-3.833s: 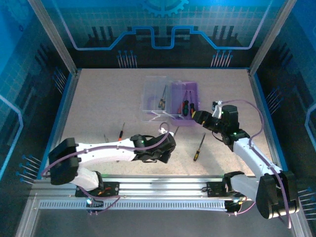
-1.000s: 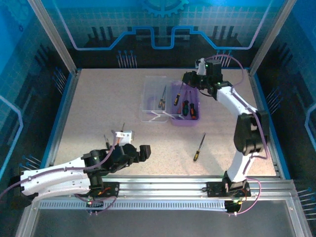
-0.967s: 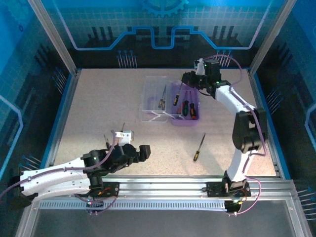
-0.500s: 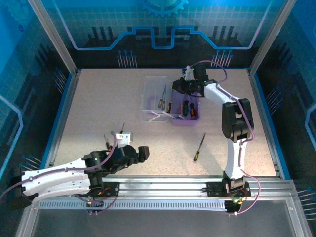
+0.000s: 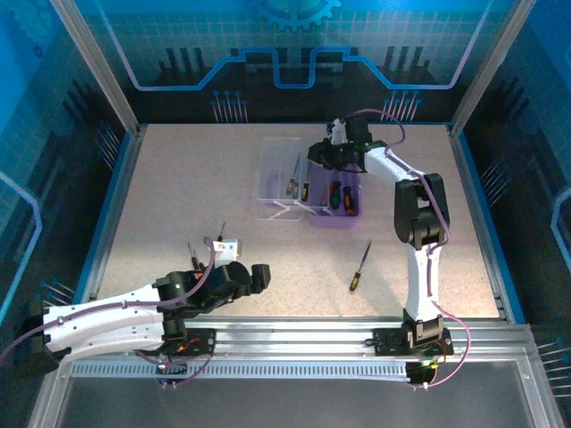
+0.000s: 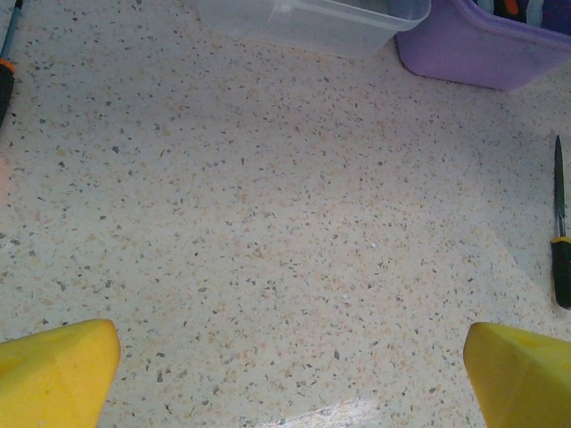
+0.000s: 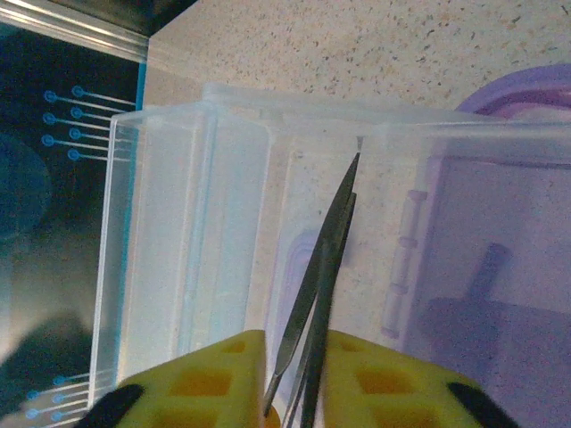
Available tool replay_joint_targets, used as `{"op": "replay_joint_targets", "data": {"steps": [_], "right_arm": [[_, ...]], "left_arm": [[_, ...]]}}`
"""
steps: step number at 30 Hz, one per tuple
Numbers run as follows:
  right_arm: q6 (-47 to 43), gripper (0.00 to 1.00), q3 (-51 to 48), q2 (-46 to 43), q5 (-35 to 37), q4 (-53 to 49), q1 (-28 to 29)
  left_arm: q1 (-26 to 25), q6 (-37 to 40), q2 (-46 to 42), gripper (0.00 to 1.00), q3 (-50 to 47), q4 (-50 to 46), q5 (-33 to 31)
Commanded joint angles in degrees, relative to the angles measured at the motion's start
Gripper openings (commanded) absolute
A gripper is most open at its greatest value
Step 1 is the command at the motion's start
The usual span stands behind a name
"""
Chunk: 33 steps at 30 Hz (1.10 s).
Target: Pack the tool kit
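Now placing screwdriver [image 7: 323, 259] in tool kit [image 5: 332, 224].
Hold of right end effector [image 7: 299, 349]: cannot tell; left end effector [image 6: 290, 357] released; next, loose screwdriver [image 5: 359, 266] off desk [image 5: 196, 178].

The purple tool case [image 5: 332, 221] lies open on my counter [image 5: 178, 178], clear lid [image 5: 268, 169] flat on its left, three screwdrivers [image 5: 335, 194] inside; a yellow-black-handled one [image 5: 359, 266] lies loose nearer me.

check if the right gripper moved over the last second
Yes. In the top view the right gripper has shifted left, from over the purple case's far edge toward the clear lid beside it.
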Motion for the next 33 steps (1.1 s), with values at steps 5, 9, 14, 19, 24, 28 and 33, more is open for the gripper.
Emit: {"op": "replay_joint_targets", "data": {"steps": [5,9,14,19,24,28,33], "right_arm": [[-1.07,0.33,1.02,-2.14,1.02,-2.31,0.20],[-1.83,0.35,0.66,-3.51,2.40,-3.60,0.17],[-1.51,0.35,-2.20,-7.18,3.09,-2.13,-0.12],[-0.62,0.35,-6.83,-13.12,3.26,0.56,-0.27],[1.12,0.36,-16.83,-22.09,4.50,6.04,-0.40],[1.91,0.40,-28.16,-31.29,8.70,9.03,-0.55],[0.74,0.47,-45.74,-45.91,19.72,8.30,-0.47]], "left_arm": [[0.48,-1.35,0.03,0.99,0.37,0.60,-0.28],[0.50,-1.22,0.08,0.99,0.63,0.43,-0.17],[0.50,-1.00,0.27,0.99,0.63,0.91,0.32],[0.49,-0.13,1.65,0.99,1.53,1.64,1.38],[0.50,0.84,5.90,0.99,3.92,2.68,2.64],[0.44,3.10,14.53,0.97,8.92,3.27,5.44],[-0.14,8.10,29.99,0.89,20.48,1.84,11.00]]}}
